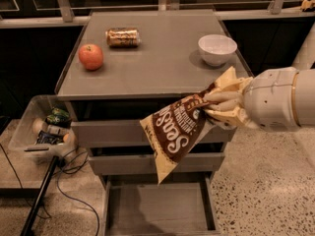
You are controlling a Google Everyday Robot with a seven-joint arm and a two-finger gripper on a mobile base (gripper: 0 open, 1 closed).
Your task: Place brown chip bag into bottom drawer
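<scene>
Cabinet (162, 68): grey, three drawers, flat top; taken as the reference for all entries. Bottom drawer (160, 208): lowest of the cabinet's three, pulled out towards the camera, its flat floor bare and exposed. Two upper drawers: both pushed in at the cabinet front. Gripper (216, 105): at the end of a pale, bulky arm (278, 104) reaching in from the cabinet's right side, level with the front edge of the cabinet top; fingers (222, 98) clamped on the tan upper end of the bag. Brown chip bag (177, 132): held in the air, hanging down and to the left from the gripper, tilted, across the cabinet's front right part; it covers part of the two upper drawer fronts, and its lower tan end is above the open bottom drawer without touching it. Apple (91, 56): on the cabinet top, left side. Gold can (123, 37): lying on its side on the cabinet top, behind the apple. White bowl (217, 49): on the cabinet top, right side, about midway between front and back. Clear bin (22, 127): on the floor left of the cabinet, holding small items. Dark cables (74, 181): on the floor at the cabinet's lower left.
</scene>
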